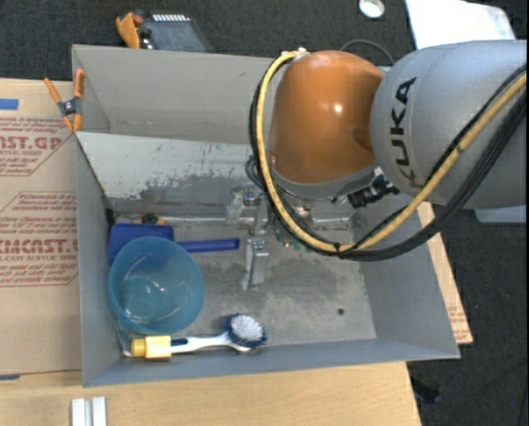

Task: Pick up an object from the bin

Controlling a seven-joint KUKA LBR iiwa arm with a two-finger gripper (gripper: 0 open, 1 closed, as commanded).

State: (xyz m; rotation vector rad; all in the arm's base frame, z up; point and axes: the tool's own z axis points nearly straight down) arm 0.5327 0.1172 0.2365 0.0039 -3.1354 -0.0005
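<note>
The bin (158,87) holds one blue bowl (155,282), one blue block (140,234) behind it and one brush (202,340), all at its left. The gripper (254,269) hangs just right of the bowl over scuffed grey floor; open or closed, I cannot tell. Dark carpet (291,16) lies around.

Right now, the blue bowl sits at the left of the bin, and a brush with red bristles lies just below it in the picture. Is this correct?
Not quite. The camera view shows the brush with white bristles, not red. The rest stands: the blue bowl sits at the left of the bin, and the brush lies just below it.
</note>
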